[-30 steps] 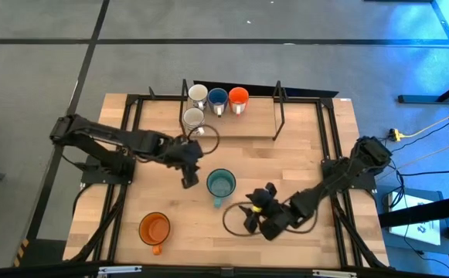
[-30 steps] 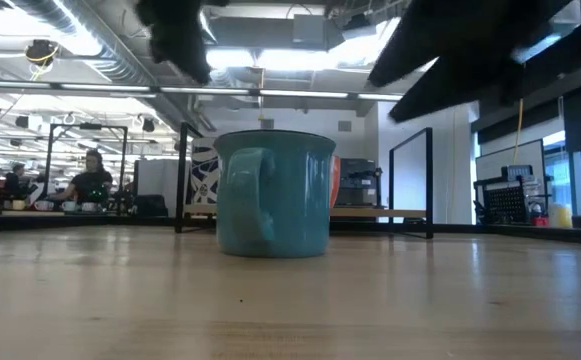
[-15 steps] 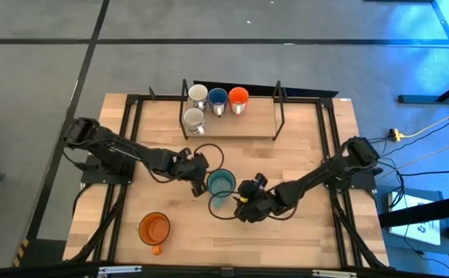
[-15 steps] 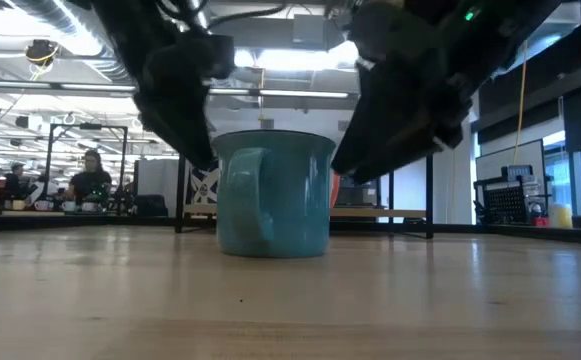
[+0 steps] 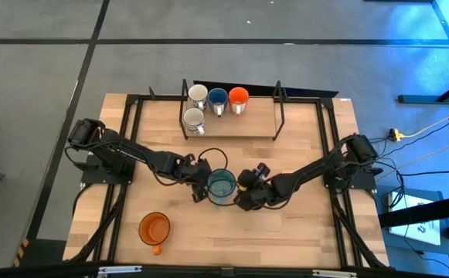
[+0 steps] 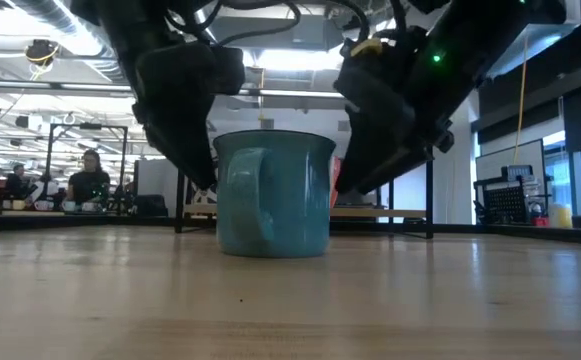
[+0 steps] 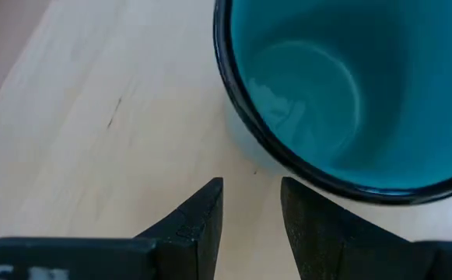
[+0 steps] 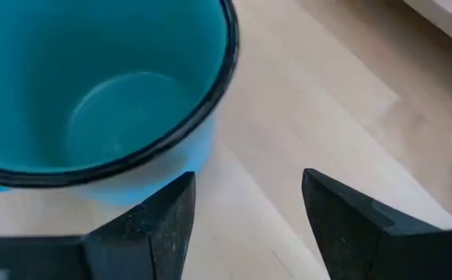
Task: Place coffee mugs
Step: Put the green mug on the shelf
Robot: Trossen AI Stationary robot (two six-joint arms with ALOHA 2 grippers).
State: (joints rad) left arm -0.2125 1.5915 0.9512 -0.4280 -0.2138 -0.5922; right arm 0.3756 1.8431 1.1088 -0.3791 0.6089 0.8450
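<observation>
- wooden bench on a dark frame, grey floor around it; low view shows an open workspace behind with a seated person far off.
- wire rack at the bench's far edge holds four coffee mugs: white mug, dark blue mug and orange mug in a row, second white mug just in front. looks like the drop-off spot, so these count as placed.
- teal mug stands upright mid-bench, empty, handle facing the near edge of the bench in the low view.
- second orange mug sits near the front left, well apart, untouched.
- left gripper is low just beside the teal mug's left side, jaws parted narrowly and empty, the mug's rim just ahead of them in the left wrist view.
- right gripper is low just beside the mug's right side, jaws wide and empty.
- both flank the mug, probably to line up a rim grasp; neither holds it, contact cannot be told.
- judgement: four of six done, teal mug is next.
</observation>
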